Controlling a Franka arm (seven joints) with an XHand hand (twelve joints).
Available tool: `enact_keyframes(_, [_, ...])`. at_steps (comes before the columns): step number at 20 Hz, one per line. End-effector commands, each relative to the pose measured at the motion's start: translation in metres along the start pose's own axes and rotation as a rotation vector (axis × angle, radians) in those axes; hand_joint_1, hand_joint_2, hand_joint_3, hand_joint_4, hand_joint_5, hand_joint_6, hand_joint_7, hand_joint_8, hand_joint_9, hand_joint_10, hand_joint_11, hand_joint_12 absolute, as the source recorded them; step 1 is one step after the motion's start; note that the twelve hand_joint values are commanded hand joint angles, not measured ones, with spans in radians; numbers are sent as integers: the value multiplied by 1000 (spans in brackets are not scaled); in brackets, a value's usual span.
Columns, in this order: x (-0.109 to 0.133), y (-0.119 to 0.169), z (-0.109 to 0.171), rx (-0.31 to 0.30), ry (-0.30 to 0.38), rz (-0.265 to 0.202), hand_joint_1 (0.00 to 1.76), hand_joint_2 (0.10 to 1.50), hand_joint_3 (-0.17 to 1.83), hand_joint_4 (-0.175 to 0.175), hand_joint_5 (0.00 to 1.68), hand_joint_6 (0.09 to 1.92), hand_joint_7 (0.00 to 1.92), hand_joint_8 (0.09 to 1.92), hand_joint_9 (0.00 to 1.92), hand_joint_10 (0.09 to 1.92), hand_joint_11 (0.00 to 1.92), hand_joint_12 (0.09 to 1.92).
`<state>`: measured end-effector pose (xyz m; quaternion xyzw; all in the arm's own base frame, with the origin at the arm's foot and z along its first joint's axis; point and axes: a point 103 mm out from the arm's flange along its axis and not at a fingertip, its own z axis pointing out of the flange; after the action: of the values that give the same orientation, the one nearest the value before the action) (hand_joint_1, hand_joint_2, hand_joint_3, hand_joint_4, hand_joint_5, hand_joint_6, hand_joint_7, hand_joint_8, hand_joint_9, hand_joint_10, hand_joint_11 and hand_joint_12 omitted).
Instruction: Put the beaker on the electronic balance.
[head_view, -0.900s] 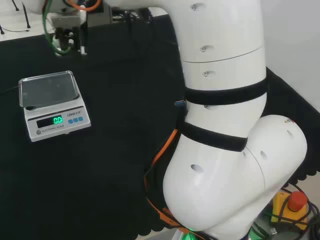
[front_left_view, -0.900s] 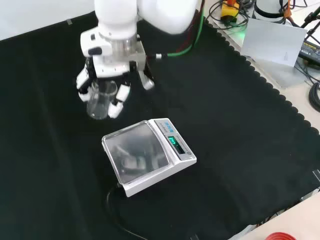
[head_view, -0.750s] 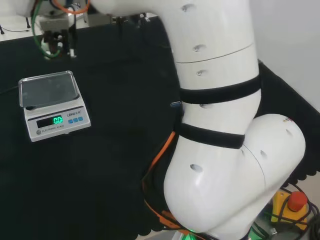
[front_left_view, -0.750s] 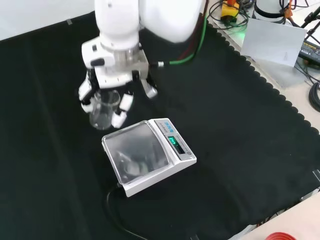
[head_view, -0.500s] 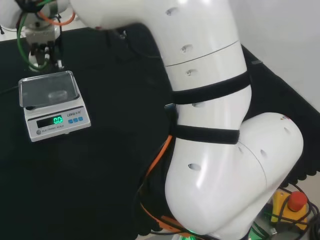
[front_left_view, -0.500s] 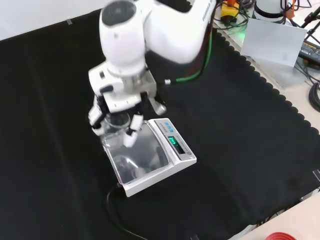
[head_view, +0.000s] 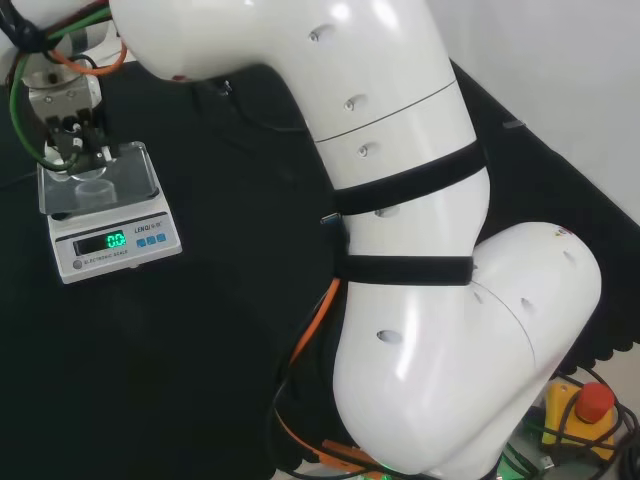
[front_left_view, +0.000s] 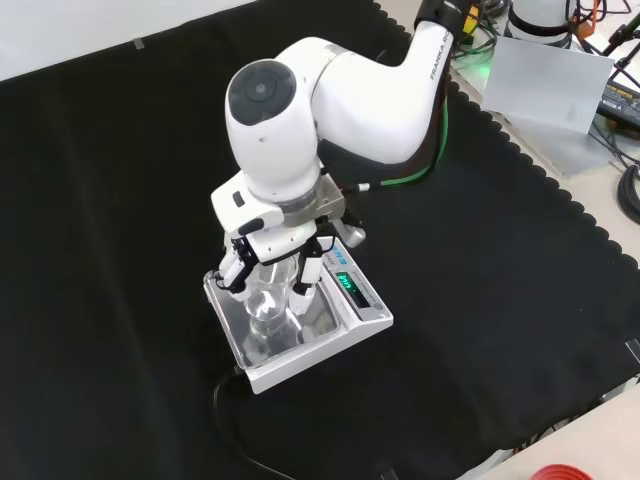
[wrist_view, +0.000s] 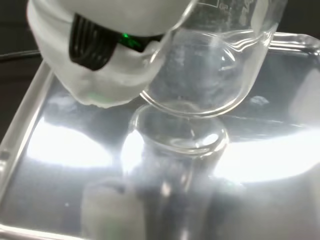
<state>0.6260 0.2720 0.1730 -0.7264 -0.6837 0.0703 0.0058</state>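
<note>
A clear glass beaker (front_left_view: 270, 292) hangs upright just over the shiny steel pan of the white electronic balance (front_left_view: 262, 346), held by my hand (front_left_view: 262, 255) with fingers curled round its sides. In the wrist view the beaker (wrist_view: 215, 65) is close above the pan (wrist_view: 60, 165), which mirrors its base; I cannot tell whether they touch. In the head view the hand (head_view: 72, 140) is over the balance (head_view: 112, 238), whose green display is lit.
The balance's black cable (front_left_view: 235, 440) trails over the black cloth toward the front edge in the front view. Beyond the cloth's scalloped edge lie a grey sheet (front_left_view: 548, 80) and cables. A red button box (head_view: 585, 405) sits by the arm's base.
The hand has carried the beaker from beside the balance to over its pan and lowered it close to the pan. The balance has stayed put.
</note>
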Motion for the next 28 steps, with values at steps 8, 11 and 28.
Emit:
enact_keyframes(8, [-4, -5, 8, 42, -22, 5, 1264, 951, -117, -31, 1105, 731, 1059, 924, 1283, 522, 1227, 873])
enact_keyframes(11, [-2, -5, 10, 46, -10, 4, 1291, 933, -169, 31, 998, 894, 1058, 924, 1283, 515, 1211, 892])
enact_keyframes(28, [-7, -8, 26, 69, -7, 8, 1278, 930, -175, 44, 976, 912, 1042, 913, 1263, 500, 1155, 928])
